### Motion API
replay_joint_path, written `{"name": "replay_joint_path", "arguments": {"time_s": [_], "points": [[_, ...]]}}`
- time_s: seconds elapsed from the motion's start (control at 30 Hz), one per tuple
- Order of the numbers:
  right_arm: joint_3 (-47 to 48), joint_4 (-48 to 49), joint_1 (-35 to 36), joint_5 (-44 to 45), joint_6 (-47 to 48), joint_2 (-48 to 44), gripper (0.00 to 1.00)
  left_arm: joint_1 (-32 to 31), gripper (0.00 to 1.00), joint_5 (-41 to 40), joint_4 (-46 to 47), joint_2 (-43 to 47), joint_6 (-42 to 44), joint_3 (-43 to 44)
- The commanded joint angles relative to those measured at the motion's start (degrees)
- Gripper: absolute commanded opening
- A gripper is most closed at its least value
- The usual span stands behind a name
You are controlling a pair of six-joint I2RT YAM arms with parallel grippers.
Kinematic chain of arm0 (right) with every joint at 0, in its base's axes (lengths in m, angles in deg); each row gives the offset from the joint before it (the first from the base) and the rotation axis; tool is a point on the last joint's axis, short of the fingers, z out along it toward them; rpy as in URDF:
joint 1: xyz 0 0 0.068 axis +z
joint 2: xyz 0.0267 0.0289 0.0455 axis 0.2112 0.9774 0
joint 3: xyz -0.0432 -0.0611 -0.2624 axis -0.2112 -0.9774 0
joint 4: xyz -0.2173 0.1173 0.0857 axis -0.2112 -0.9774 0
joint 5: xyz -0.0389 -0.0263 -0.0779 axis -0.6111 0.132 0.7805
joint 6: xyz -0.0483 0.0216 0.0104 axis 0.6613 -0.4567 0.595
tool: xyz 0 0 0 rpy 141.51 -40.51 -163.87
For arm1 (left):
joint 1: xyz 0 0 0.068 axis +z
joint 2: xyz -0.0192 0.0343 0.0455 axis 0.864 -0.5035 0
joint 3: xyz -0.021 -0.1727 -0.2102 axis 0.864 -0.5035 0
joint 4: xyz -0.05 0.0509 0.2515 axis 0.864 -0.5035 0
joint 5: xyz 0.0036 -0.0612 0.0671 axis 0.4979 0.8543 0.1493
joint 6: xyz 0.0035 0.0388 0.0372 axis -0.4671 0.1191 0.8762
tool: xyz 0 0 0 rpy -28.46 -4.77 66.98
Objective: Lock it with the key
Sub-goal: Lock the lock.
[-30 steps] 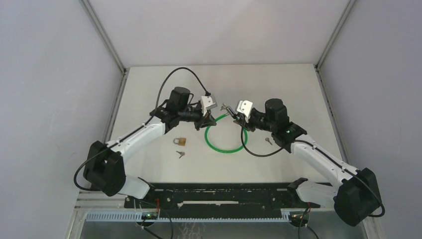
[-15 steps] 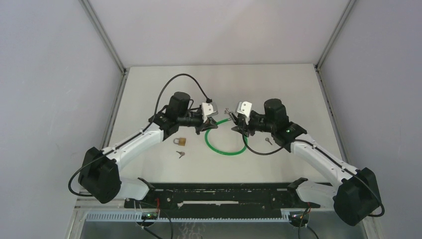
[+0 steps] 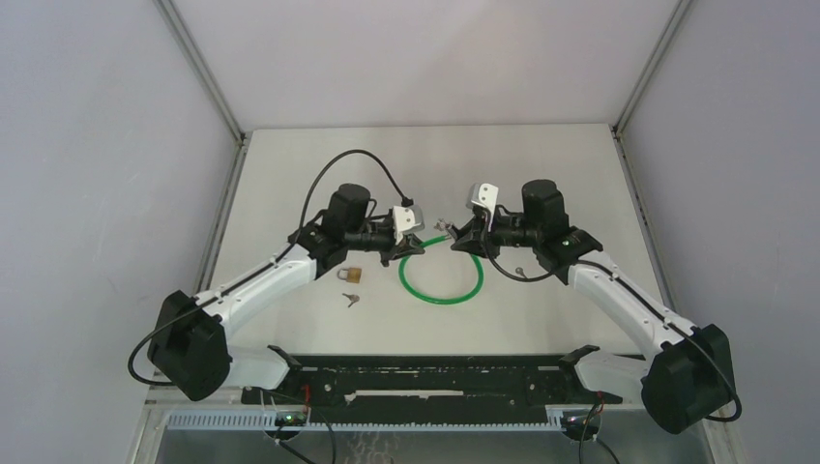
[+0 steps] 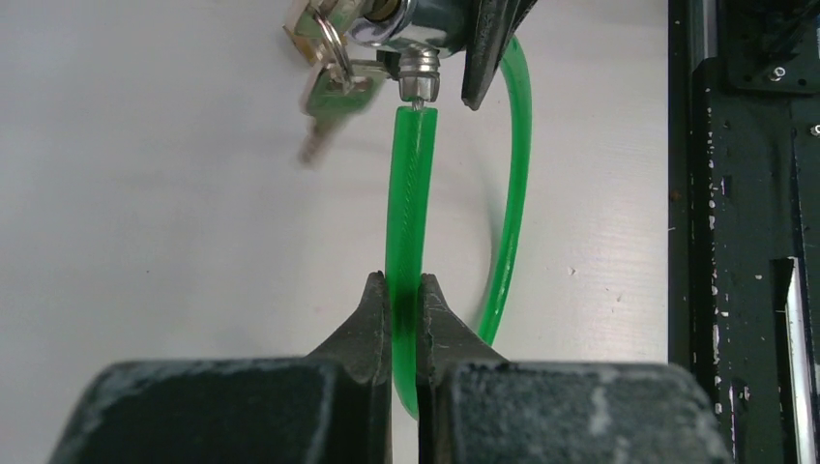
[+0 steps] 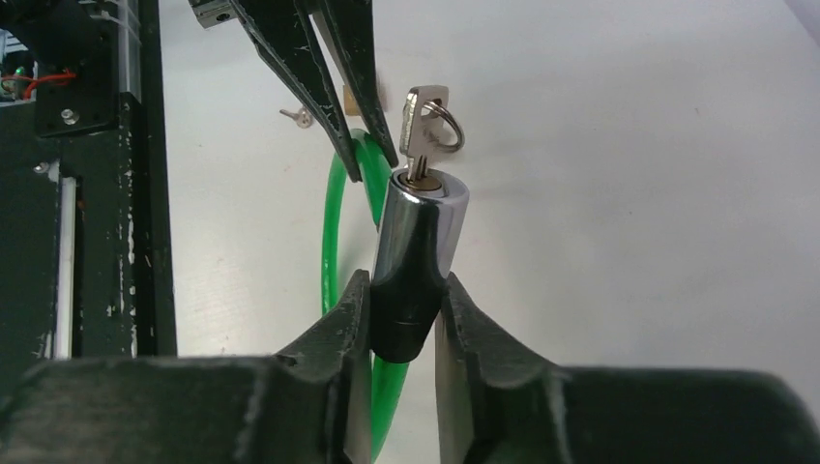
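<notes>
Whereas the two wrists met at an angle one second ago, the right arm has since swung its wrist toward 12 o'clock and the left arm has settled slightly toward 6 o'clock. The left gripper and right gripper now face each other nearly in line. The left gripper is pressed together on the green cable a short way behind its free end. The right gripper pinches the lock cylinder, which is held off the surface at the 12 o'clock end of the cable loop. In the left wrist view the metal pin at the cable tip meets the side of the cylinder; whether it is fully seated cannot be told. The realignment suggests the pin is being mated to its socket, which must be complete before locking. The key stands in the keyway, untouched, and both grippers are occupied, so turning it will probably require one to let go. A spare key hangs from the ring just beside the pin and may foul it. The left gripper's fingers are clear of the key. A padlock at 9 o'clock of the loop, a small key at 8 o'clock and another loose key at 3 o'clock lie well apart.
</notes>
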Motion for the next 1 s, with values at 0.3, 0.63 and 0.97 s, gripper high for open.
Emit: {"name": "replay_joint_path", "arguments": {"time_s": [0.3,0.63,0.97], "points": [[3.45,0.18,6.76,13.84,9.0,0.08,0.0,-0.56,0.0,1.46,5.54,3.17,-5.13,-1.67],[5.69,0.84,8.82,20.83,9.46,0.74,0.0,-0.49,0.0,0.13,7.3,1.77,-6.91,2.14],[2.63,1.3,10.78,23.6,12.28,-1.71,0.0,-1.42,0.0,-1.4,7.09,1.05,-1.79,-0.36]]}}
